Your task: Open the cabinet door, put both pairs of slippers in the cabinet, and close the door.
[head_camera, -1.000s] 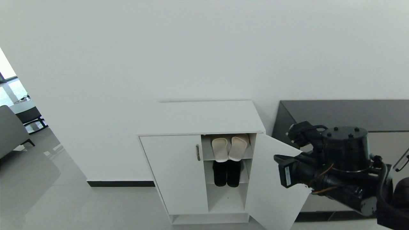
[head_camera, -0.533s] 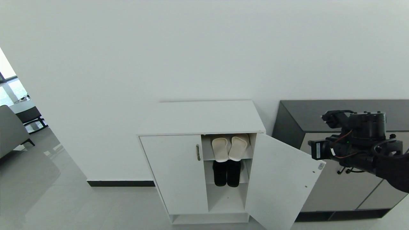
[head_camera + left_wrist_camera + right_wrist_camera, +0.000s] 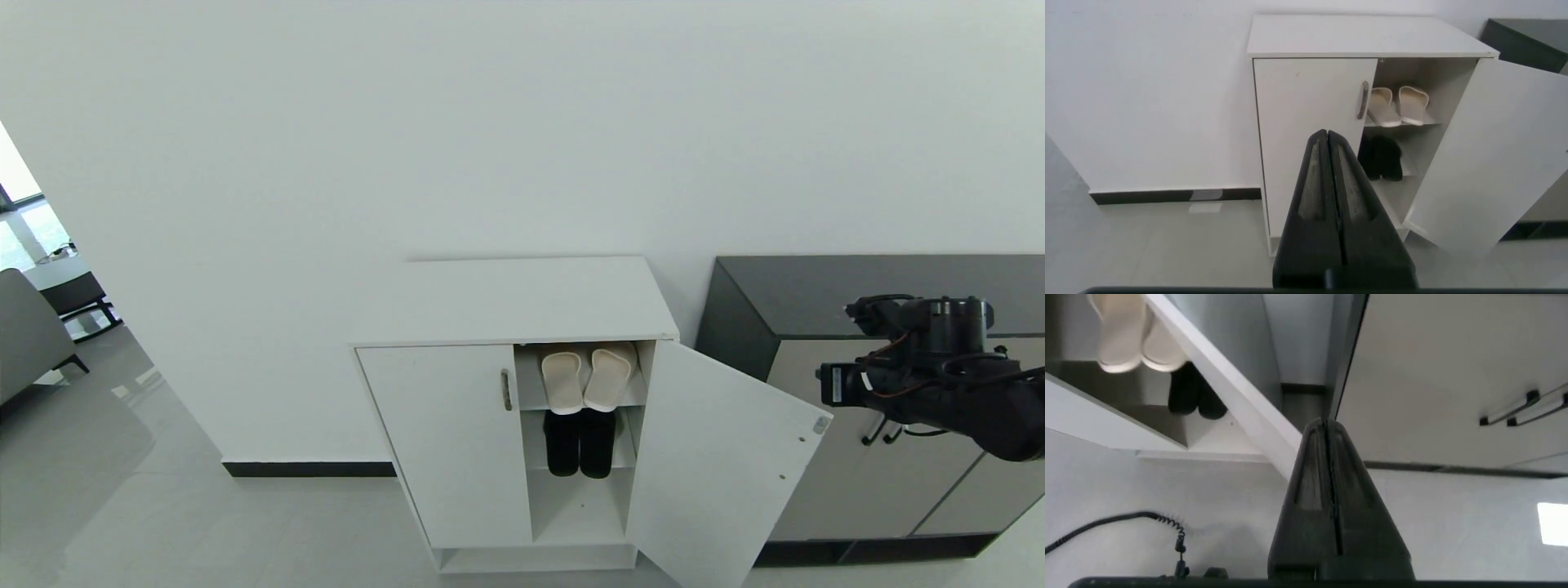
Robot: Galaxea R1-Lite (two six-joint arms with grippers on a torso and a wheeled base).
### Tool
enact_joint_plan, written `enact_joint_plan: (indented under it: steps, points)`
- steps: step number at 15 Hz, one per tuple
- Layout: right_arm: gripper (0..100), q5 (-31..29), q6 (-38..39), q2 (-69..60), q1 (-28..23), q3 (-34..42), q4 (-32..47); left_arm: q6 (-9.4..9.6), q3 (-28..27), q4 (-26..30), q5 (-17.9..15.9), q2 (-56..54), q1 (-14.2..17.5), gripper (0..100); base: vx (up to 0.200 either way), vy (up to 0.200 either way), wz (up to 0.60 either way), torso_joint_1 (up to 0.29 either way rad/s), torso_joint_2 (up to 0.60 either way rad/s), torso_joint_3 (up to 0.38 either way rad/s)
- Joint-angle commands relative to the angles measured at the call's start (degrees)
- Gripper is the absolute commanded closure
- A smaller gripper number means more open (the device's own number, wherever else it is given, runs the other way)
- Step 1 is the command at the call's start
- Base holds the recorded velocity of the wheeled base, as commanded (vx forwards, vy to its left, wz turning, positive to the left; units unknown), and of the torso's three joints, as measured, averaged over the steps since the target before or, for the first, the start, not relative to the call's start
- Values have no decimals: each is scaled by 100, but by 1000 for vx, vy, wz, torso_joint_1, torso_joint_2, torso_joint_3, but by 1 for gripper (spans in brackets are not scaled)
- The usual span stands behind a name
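Observation:
The white cabinet (image 3: 522,298) stands against the wall, its left door shut and its right door (image 3: 718,474) swung wide open. Beige slippers (image 3: 586,380) lie on the top shelf, with black slippers (image 3: 580,441) on the shelf below. My right arm (image 3: 931,384) hangs just right of the open door's outer edge. My right gripper (image 3: 1325,425) is shut and empty, with the door's edge (image 3: 1233,384) just beyond its tip. My left gripper (image 3: 1327,137) is shut on nothing, held back in front of the cabinet and facing the left door's handle (image 3: 1362,100).
A dark sideboard (image 3: 857,286) with glossy doors stands right of the cabinet, behind my right arm. A grey chair (image 3: 24,335) sits far left. Open tiled floor (image 3: 245,531) spreads in front and to the left.
My right arm has swung right, from in front of the open door to just beyond its outer edge. The door and slippers have not moved.

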Motion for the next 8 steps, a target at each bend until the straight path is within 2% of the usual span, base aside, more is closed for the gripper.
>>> enact_joint_plan:
  steps: [1, 8]
  points:
    - [100, 50, -2, 360, -123, -84, -11, -2, 0, 0, 1, 7, 0, 100, 0, 0, 0, 0, 0, 0]
    - [100, 77, -2, 826, -175, -242, -11, -2, 0, 0, 1, 7, 0, 100, 0, 0, 0, 0, 0, 0]
